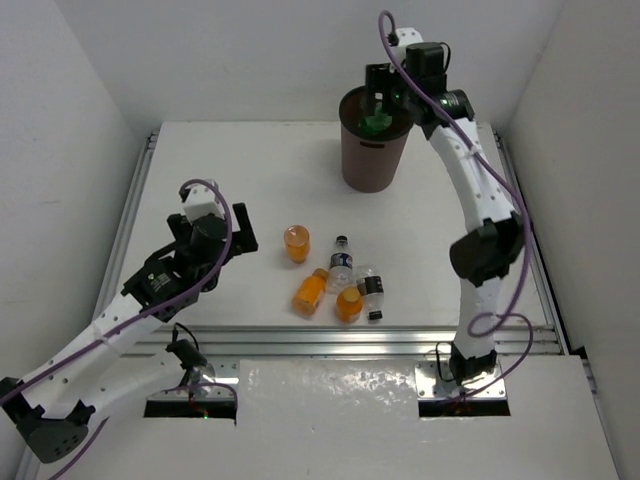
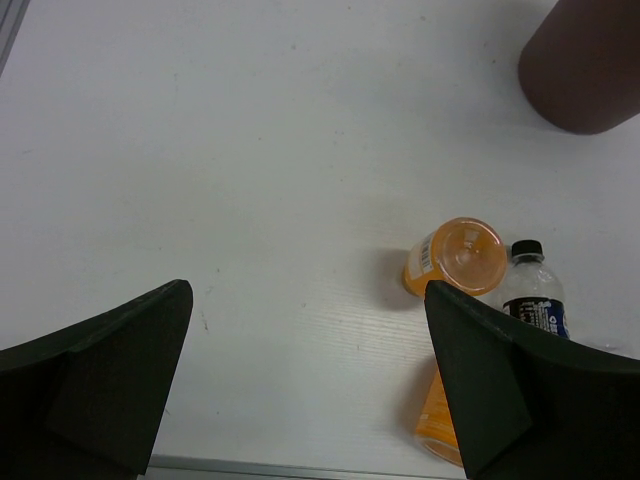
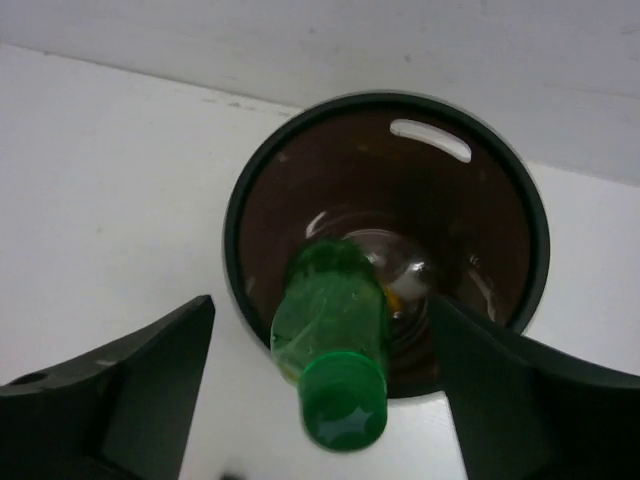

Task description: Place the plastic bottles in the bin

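Green bottle [image 3: 330, 325] seemingly in bin [image 3: 233, 240] mouth

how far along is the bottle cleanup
Done: one clear bottle seems to lie in the bin. In hand: the green bottle sits between the right gripper's open fingers above the bin, touching neither, likely dropping in. To do: five on the table, three orange bottles and two dark-capped bottles; the left gripper, open, holds nothing.
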### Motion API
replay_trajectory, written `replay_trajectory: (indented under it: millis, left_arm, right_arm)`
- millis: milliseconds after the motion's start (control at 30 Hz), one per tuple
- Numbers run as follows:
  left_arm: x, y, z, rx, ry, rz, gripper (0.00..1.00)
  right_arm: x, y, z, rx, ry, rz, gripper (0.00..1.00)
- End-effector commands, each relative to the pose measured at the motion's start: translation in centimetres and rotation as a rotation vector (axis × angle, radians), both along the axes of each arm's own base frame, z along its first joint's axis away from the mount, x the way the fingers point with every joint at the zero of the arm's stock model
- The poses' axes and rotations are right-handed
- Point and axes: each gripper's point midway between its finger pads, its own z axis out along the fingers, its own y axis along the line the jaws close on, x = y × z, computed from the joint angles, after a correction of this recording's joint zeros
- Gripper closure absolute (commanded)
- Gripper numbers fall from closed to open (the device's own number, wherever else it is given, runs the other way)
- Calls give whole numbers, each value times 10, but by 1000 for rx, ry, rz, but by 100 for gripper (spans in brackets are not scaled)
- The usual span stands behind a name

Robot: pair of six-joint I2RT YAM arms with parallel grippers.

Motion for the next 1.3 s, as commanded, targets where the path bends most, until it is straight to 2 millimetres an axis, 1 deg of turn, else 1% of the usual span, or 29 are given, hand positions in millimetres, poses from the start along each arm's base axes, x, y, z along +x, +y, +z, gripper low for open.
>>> replay_trajectory:
  millis: [0, 33, 67, 100, 133, 167, 200, 233, 267, 300, 333, 367, 400, 433, 467, 500, 533, 600, 633, 700, 733, 833, 1000, 1067, 1100, 1133, 1167, 1233, 1267]
  left_arm:
    - [6, -6, 10, -49, -24, -1, 0]
    - [6, -9, 11, -67, -17, -4, 0]
    - [7, -14, 11, -86, -6, -16, 0]
    - [8, -28, 13, -137, 4, -65, 0]
    - [9, -37, 12, -161, 16, -89, 0]
    - [12, -51, 5, -188, 53, -123, 0]
    - [14, -61, 0, -223, 77, -132, 0]
    - [21, -72, -16, -208, 135, -141, 0]
    - [24, -79, -26, -201, 173, -141, 0]
    - [27, -89, -26, -213, 185, -138, 0]
    - [33, -96, -43, -179, 236, -127, 1]
    - [37, -102, -44, -176, 241, -121, 0]
    - [42, -107, -48, -180, 247, -114, 0]
    - [48, -112, -62, -158, 276, -109, 0]
    - [55, -119, -62, -166, 273, -110, 0]
    - [58, -122, -67, -156, 286, -107, 0]
    - [64, -127, -81, -132, 317, -101, 0]
    - [73, -137, -83, -125, 327, -113, 0]
    - [76, -141, -94, -106, 351, -110, 0]
    - [82, -145, -98, -98, 358, -104, 0]
    - [83, -147, -106, -86, 371, -99, 0]
    - [87, -152, -117, -85, 384, -107, 0]
    - [88, -154, -129, -71, 404, -108, 2]
    - [87, -151, -133, -53, 411, -100, 7]
    - [87, -150, -135, -45, 414, -101, 19]
    - [87, -150, -137, -41, 414, -106, 27]
    - [88, -151, -137, -38, 413, -109, 43]
    - [88, -152, -140, -33, 420, -114, 57]
    - [88, -152, -139, -30, 420, -119, 72]
  right_arm:
    - [20, 4, 28, 12, -80, 32, 8]
    - [18, 4, 32, 28, -84, 23, 1]
    - [19, 3, 26, 32, -81, 16, 1]
    - [4, 0, 51, 51, -129, 12, 1]
    - [-2, -2, 60, 62, -152, 8, 1]
    - [-7, -4, 59, 62, -150, 6, 1]
    - [-21, -6, 79, 77, -176, 5, 1]
    - [-31, -6, 84, 82, -168, 12, 1]
    - [-44, -6, 75, 73, -115, 24, 1]
    - [-66, -3, 88, 79, -123, 45, 1]
    - [-79, -1, 58, 58, -39, 58, 1]
    - [-92, 0, 51, 54, -19, 70, 1]
    - [-121, 0, 66, 75, -52, 86, 1]
    - [-130, 1, 64, 91, -69, 97, 1]
    - [-143, 4, 19, 84, 22, 119, 1]
    - [-155, 7, 10, 107, 32, 125, 1]
    - [-174, 6, -6, 120, 36, 137, 1]
    - [-191, 12, -21, 140, 48, 162, 1]
    - [-203, 12, -34, 139, 65, 175, 1]
    - [-212, 14, -48, 130, 92, 186, 1]
    - [-218, 12, -58, 121, 113, 189, 1]
    - [-224, 15, -72, 112, 139, 203, 1]
    - [-227, 22, -80, 109, 163, 229, 1]
    - [-228, 25, -82, 115, 164, 238, 1]
    - [-229, 25, -82, 120, 163, 237, 1]
    - [-230, 27, -86, 127, 169, 246, 1]
    - [-232, 28, -87, 138, 169, 253, 1]
    - [-237, 33, -96, 158, 166, 283, 1]
    - [-242, 39, -98, 180, 169, 327, 1]
